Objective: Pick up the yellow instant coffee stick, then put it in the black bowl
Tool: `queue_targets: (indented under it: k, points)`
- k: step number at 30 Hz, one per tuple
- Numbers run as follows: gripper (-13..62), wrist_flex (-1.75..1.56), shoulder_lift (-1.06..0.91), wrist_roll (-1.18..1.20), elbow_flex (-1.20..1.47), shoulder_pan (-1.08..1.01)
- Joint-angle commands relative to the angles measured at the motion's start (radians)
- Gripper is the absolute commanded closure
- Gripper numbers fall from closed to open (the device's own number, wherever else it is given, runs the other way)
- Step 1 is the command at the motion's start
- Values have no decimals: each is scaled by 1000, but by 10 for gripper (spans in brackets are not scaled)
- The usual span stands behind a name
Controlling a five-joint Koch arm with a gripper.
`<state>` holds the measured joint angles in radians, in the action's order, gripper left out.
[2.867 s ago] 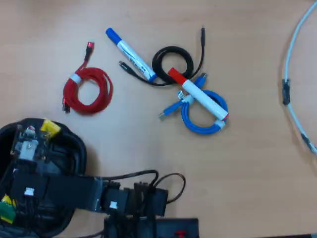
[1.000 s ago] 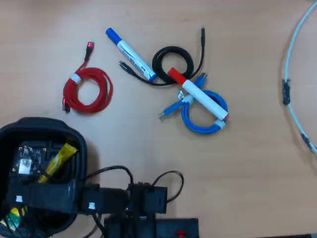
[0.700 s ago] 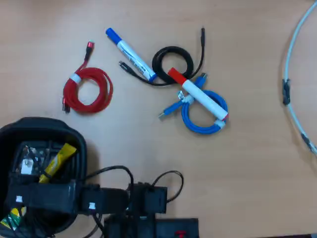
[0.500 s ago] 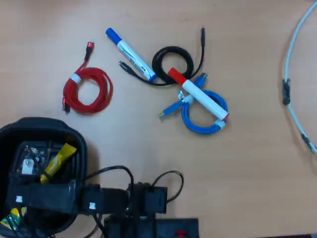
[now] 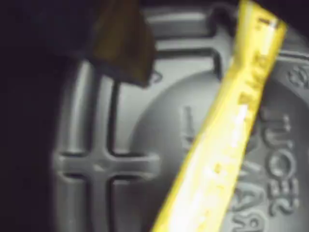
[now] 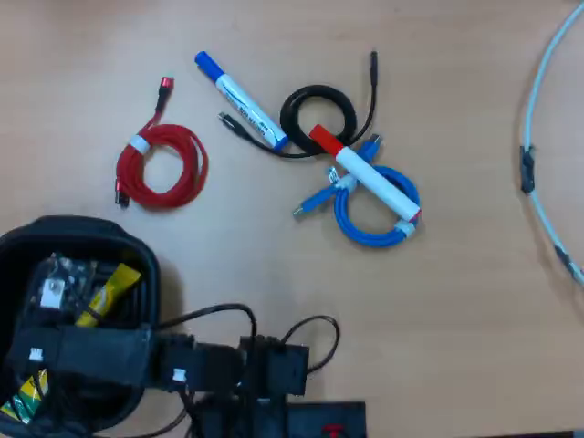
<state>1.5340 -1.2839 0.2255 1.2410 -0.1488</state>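
Note:
The black bowl point(image 6: 137, 265) sits at the lower left of the overhead view, and its ribbed cross base point(image 5: 101, 164) fills the wrist view. The yellow instant coffee stick point(image 5: 227, 135) lies slanted across the bowl's inside. In the overhead view its yellow end point(image 6: 111, 290) and green end point(image 6: 27, 397) show on either side of the arm. My gripper point(image 6: 62, 278) hangs over the bowl. Only one dark amber jaw shows in the wrist view, at the upper left, apart from the stick. The other jaw is hidden.
On the table beyond the bowl lie a coiled red cable point(image 6: 160, 164), a blue-capped marker point(image 6: 239, 100), a black cable coil point(image 6: 315, 114), a red-capped marker point(image 6: 365, 173) on a blue cable coil point(image 6: 370, 214), and a white cable point(image 6: 547, 182) at the right edge.

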Motion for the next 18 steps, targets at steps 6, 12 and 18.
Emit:
queue_targets:
  k: [6,12,18]
  points:
    - [-82,52,-242,-141,-60,-103]
    - [-82,35,-305,-250,-51,-339]
    - [-83,-89,-399,-296,49,-540]
